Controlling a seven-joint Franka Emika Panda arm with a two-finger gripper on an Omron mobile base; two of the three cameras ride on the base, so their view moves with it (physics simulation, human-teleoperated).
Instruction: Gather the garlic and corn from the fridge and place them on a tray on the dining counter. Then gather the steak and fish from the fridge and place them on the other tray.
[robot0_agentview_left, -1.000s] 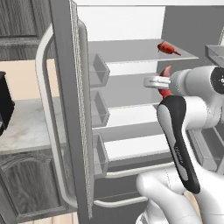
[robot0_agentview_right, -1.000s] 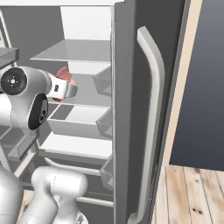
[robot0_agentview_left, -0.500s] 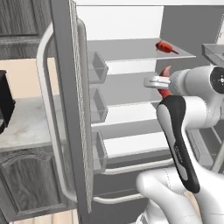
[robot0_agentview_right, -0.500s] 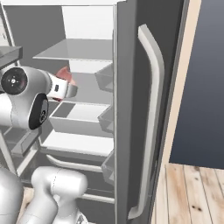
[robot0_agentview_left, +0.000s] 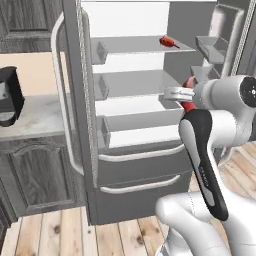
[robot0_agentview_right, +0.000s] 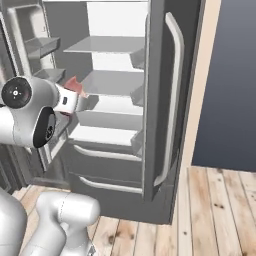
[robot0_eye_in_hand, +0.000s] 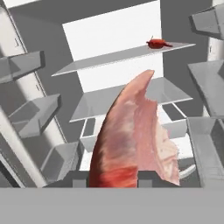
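While both fridge (robot0_agentview_left: 125, 150) doors stand swung wide, the white arm reaches toward the lit interior with a red-and-pink slab of meat, the steak (robot0_eye_in_hand: 131, 140), pinched between its fingers. From the left base camera, a dark appliance (robot0_agentview_left: 10, 97) sits at 9 o'clock on a pale wall counter (robot0_agentview_left: 35, 117), the left door with its long pale handle (robot0_agentview_left: 62, 100) stands at 10 o'clock, and the gripper (robot0_agentview_left: 184, 95) shows at 3 o'clock with red meat peeking at its tip, just in front of the middle shelf. A small red item (robot0_agentview_left: 169, 42) lies on the top shelf at 1 o'clock; what it is cannot be told from these views. Below the shelves, 2 drawers (robot0_agentview_left: 140, 170) with pale horizontal handles are closed.

From the right base camera, the gripper (robot0_agentview_right: 70, 97) sits at 9 o'clock with the pink piece (robot0_agentview_right: 75, 85) at its end, level with the middle shelf, and the right door (robot0_agentview_right: 165, 100) with its curved handle stands at 2 o'clock.

Seen from the hand camera, the steak rises from 6 o'clock to the centre, held between the fingertips, and the small red item (robot0_eye_in_hand: 158, 43) rests on the top shelf at 1 o'clock.
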